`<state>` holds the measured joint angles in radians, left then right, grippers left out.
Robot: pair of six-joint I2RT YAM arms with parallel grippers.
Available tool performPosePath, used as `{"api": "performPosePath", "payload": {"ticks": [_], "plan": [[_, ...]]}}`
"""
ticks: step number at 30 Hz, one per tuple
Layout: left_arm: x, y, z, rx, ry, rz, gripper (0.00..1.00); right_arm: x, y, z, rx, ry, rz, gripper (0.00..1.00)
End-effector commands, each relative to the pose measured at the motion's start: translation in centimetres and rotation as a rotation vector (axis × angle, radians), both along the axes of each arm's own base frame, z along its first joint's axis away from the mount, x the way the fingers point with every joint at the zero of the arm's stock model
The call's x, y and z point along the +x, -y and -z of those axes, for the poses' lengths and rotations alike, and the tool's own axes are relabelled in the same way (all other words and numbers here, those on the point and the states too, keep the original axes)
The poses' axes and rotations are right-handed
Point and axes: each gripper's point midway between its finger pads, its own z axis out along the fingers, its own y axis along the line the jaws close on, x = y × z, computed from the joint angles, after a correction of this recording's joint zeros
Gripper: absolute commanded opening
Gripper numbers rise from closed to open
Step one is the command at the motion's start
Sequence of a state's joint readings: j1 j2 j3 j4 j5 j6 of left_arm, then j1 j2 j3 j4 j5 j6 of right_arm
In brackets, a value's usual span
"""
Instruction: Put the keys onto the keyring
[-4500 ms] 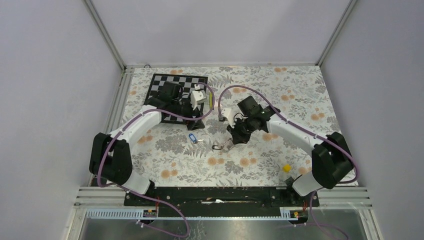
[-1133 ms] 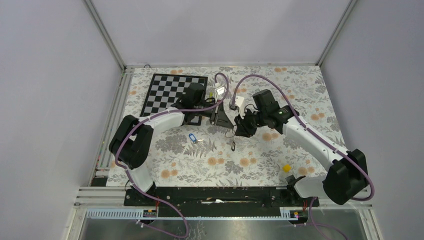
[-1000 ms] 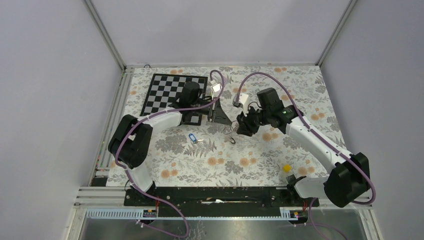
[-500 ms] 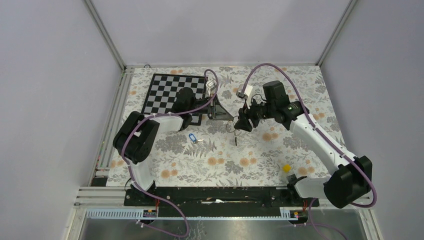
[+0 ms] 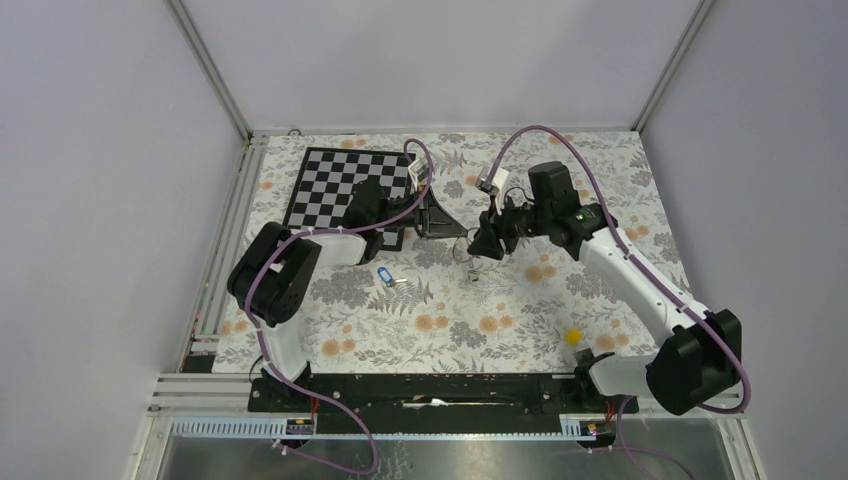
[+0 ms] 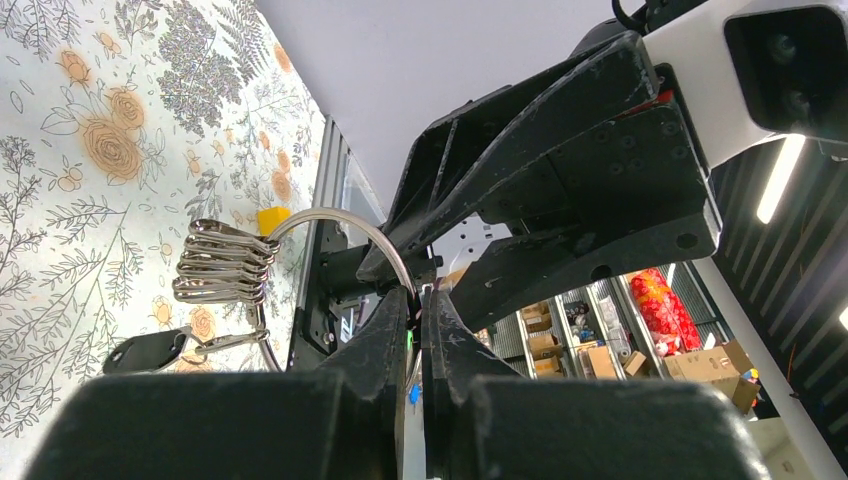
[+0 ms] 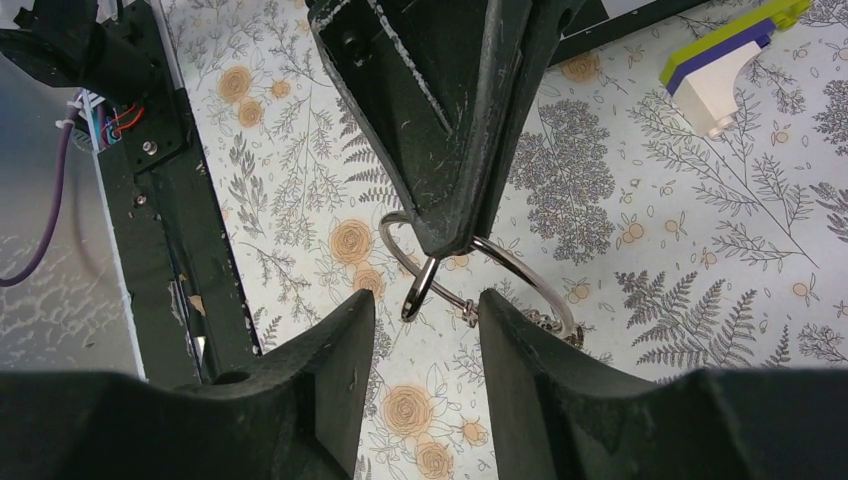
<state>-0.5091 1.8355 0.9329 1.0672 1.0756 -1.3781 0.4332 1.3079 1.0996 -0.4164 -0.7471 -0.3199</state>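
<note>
The left gripper (image 6: 415, 300) is pressed together on the wire of the keyring (image 6: 335, 215), holding it off the tabletop (image 5: 500, 330) with the loop standing on edge beyond the fingertips. The fan of silvery pieces (image 6: 225, 262) sticks out sideways from the ring, and the black-headed key (image 6: 150, 350) hangs beneath. The right gripper (image 7: 422, 300) faces it with its fingers spread, the ring just beyond the gap. The blue key (image 5: 384, 277) lies flat nearer the bases, its blade pointing toward the right arm's side.
</note>
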Motion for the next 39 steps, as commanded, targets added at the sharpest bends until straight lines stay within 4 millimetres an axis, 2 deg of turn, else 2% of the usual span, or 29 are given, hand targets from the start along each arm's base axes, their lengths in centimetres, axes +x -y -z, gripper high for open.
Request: {"api": "performPosePath", "payload": {"ticks": [1, 7, 13, 16, 20, 30, 35, 39], "plan": [[-0.2, -0.1, -1.2, -0.04, 0.083, -0.011, 0.0, 0.0, 0.2, -0.9, 0.044, 0.015, -0.005, 0.5], [-0.9, -0.4, -1.7, -0.035, 0.164, 0.016, 0.0, 0.4, 2.8, -0.7, 0.017, 0.058, 0.059, 0.5], [-2.0, -0.9, -2.8, -0.04, 0.26, 0.066, 0.0, -0.1, 4.2, 1.6, -0.03, 0.082, 0.042, 0.55], [-2.9, -1.2, -3.5, -0.049, 0.312, 0.111, 0.0, -0.8, 4.1, 2.9, -0.034, 0.075, -0.019, 0.6], [-4.2, -1.7, -4.1, -0.061, 0.372, 0.172, 0.0, -1.0, 4.0, 3.9, -0.041, 0.084, -0.063, 0.64], [-7.2, -2.4, -5.0, -0.124, 0.449, 0.304, 0.0, -1.4, 2.6, 3.3, 0.036, 0.091, -0.17, 0.67], [-7.3, -2.3, -5.2, -0.132, 0.428, 0.306, 0.0, -1.5, 2.2, 3.4, 0.051, 0.062, -0.198, 0.66], [-7.1, -2.1, -4.7, -0.112, 0.427, 0.296, 0.0, -1.3, 2.1, 2.8, 0.057, 0.076, -0.198, 0.65]]}}
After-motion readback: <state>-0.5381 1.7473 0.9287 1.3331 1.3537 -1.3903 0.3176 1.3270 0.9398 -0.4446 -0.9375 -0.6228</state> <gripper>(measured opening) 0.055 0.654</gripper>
